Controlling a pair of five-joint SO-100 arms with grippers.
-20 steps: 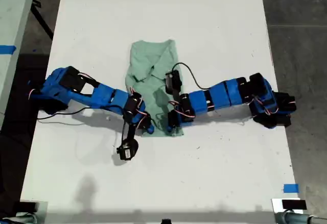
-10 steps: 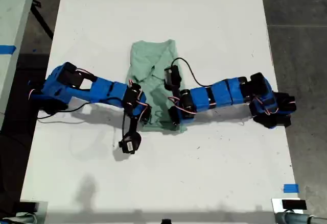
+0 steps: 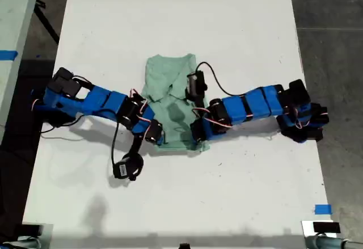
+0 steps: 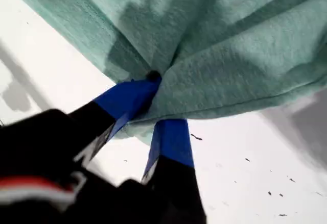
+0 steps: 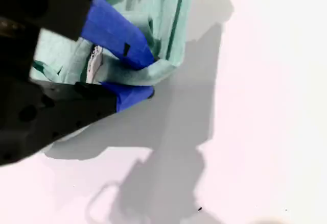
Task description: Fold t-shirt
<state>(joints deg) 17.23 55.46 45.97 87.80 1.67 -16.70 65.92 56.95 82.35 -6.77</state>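
Observation:
The pale mint-green t-shirt [image 3: 170, 98] lies partly folded in the middle of the white table [image 3: 227, 22]. Its lower hem is held at both corners. My first gripper [image 3: 157, 138] reaches in from the exterior view's left. It is shut on the hem [image 4: 230, 40], with cloth bunched between its blue fingers [image 4: 127, 96]. My second gripper [image 3: 198, 141] comes from the exterior view's right. In the second wrist view it [image 5: 148, 76] is shut on the other hem corner [image 5: 168, 20], where a small white label shows. The arms hide part of the shirt's lower half.
Dark floor borders the table on both sides of the exterior view. A black cable [image 3: 119, 141] loops beside the first arm. Blue tape marks sit at the lower right [image 3: 322, 208] and far left [image 3: 7, 54] of that view.
Both grippers shut on the hem and rose. The shirt's lower edge is now lifted off the table. The first arm's wrist camera swung toward the exterior view's left.

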